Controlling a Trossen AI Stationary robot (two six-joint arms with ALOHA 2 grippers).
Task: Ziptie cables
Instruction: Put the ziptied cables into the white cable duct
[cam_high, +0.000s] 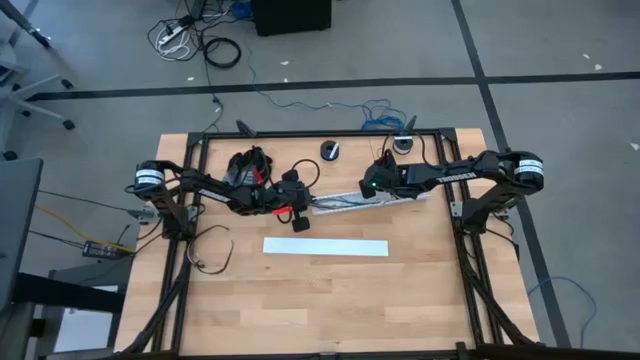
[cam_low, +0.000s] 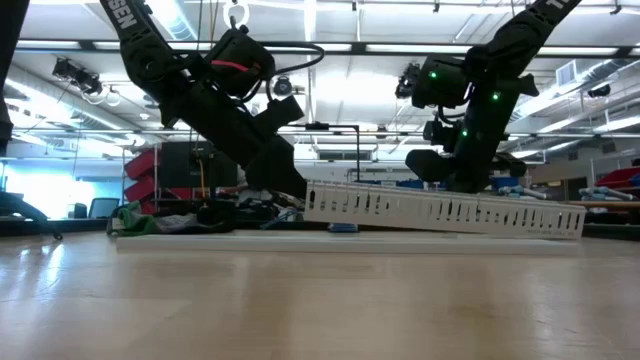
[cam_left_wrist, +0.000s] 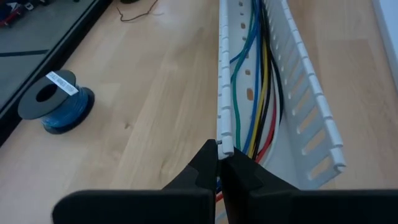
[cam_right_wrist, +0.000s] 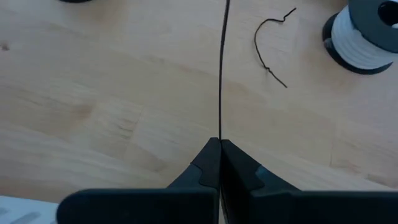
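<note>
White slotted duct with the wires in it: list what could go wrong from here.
1. The left gripper is shut on the duct's thin wall edge alone; the low view shows that end lifted, so it could slip or twist out.
2. The right gripper pinches one thin dark strand; pulling might snap it or slide off.

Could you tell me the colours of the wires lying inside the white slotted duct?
Green, blue, yellow, black and red wires; left wrist view.
</note>
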